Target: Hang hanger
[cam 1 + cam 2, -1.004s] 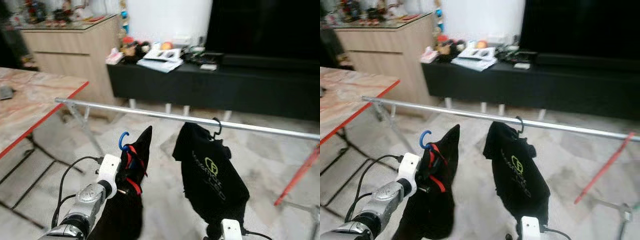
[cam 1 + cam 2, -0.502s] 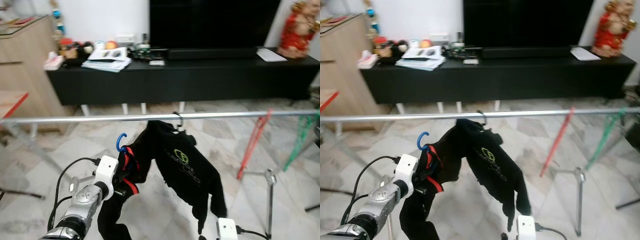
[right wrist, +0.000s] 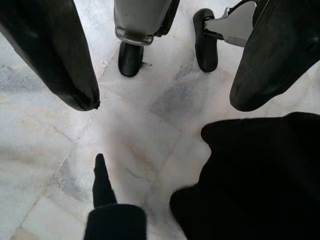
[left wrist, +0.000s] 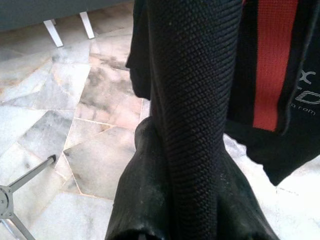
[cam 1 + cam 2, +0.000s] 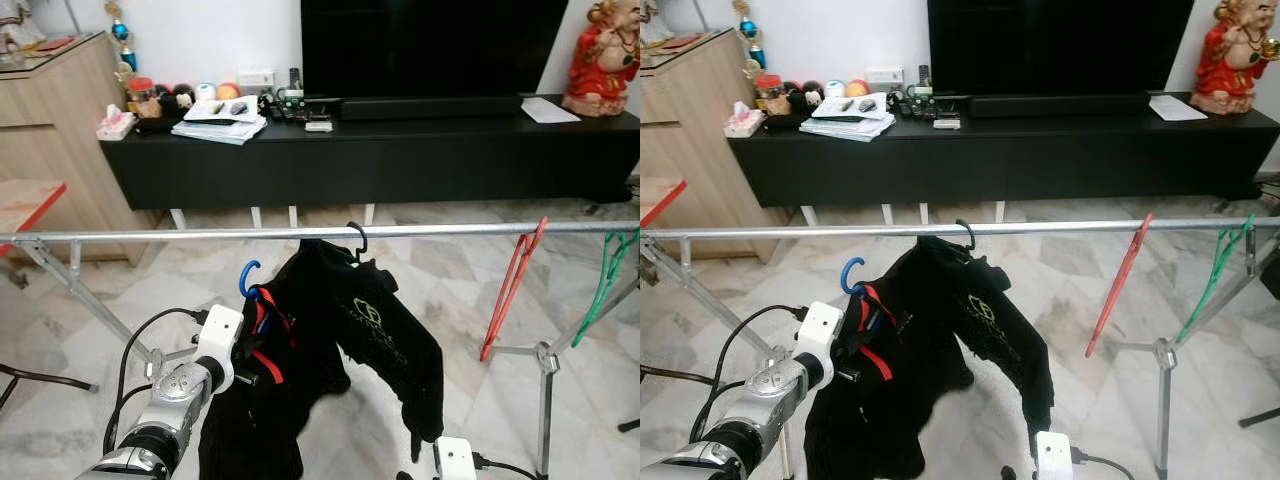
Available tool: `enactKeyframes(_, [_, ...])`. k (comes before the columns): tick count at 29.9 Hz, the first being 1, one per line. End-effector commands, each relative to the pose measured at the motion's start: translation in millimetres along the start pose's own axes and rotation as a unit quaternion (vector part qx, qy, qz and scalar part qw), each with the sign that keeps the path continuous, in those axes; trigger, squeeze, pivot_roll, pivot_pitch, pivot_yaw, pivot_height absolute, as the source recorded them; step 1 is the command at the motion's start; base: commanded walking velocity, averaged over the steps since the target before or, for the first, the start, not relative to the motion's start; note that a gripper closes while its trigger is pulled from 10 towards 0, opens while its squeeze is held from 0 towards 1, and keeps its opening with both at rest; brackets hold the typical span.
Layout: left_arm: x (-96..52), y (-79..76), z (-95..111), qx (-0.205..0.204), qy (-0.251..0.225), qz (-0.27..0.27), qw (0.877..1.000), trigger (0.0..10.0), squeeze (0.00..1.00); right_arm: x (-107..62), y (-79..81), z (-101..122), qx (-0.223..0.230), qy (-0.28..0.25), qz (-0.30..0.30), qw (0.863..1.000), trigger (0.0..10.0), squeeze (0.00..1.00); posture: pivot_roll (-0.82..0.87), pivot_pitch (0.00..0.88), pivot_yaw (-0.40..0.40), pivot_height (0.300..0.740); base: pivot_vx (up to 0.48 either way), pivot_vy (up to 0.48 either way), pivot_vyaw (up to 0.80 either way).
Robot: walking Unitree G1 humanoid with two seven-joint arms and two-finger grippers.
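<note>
Left end effector [image 5: 250,345] of ours is raised below the rail, its fingers closed on a black garment with red stripes [image 5: 262,400] that hangs on a blue hanger [image 5: 247,279]; the blue hook rises just above the end effector and sits below and short of the metal rail [image 5: 180,236], not touching it. In the left wrist view two black fingers grip a ribbed black piece that runs up between them, with the red stripe beside it and marble floor [image 4: 60,90] beyond. Just to the right of our held garment, and touching or overlapping it, a black shirt with a yellow-green logo [image 5: 375,330] already hangs from the rail by a black hook [image 5: 357,238]. Further right along the rail, a bare red hanger [image 5: 510,285] hangs tilted, and near the rail's end a bare green hanger [image 5: 608,270] hangs beside the stand's upright. Behind the rail stands a long black TV bench [image 5: 400,150] carrying papers and small items, with a dark screen above and a red figurine [image 5: 600,55] at its right end. Our right end effector [image 3: 165,65] hangs low over the marble floor, its two black fingers spread apart and gripping nothing, dark cloth beside it.
</note>
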State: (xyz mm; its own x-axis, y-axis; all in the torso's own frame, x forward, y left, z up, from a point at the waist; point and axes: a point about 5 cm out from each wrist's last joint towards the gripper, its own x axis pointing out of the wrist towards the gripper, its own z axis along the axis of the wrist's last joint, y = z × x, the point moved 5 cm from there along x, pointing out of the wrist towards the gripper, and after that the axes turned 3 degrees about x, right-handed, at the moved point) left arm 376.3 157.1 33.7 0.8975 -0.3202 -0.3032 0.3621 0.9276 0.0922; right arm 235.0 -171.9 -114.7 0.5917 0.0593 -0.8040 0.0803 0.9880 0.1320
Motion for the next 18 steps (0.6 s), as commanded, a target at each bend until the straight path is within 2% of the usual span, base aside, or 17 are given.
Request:
enactKeyframes(1, [3.3, 5.4, 14.6, 0.006, -0.019, 0.006, 1.0, 10.0, 0.0, 0.0, 0.8, 0.1, -0.001, -0.002, 0.001, 1.0, 10.0, 0.0, -0.03, 0.0, 0.058, 0.74, 0.247, 0.0, 0.0])
enactKeyframes(16, [4.5, 3.4, 15.6, 0.007, -0.016, -0.001, 1.0, 10.0, 0.0, 0.3, 2.8, 0.5, -0.004, 0.003, 0.009, 1.0, 10.0, 0.0, -0.03, 0.0, 0.057, 0.74, 0.307, 0.0, 0.0])
enactKeyframes(18, [4.1, 2.5, 16.1, 0.007, -0.02, -0.007, 1.0, 10.0, 0.0, 0.3, 3.0, 0.7, -0.005, 0.003, 0.01, 1.0, 10.0, 0.0, -0.03, 0.0, 0.056, 0.74, 0.0, 0.0, 0.0])
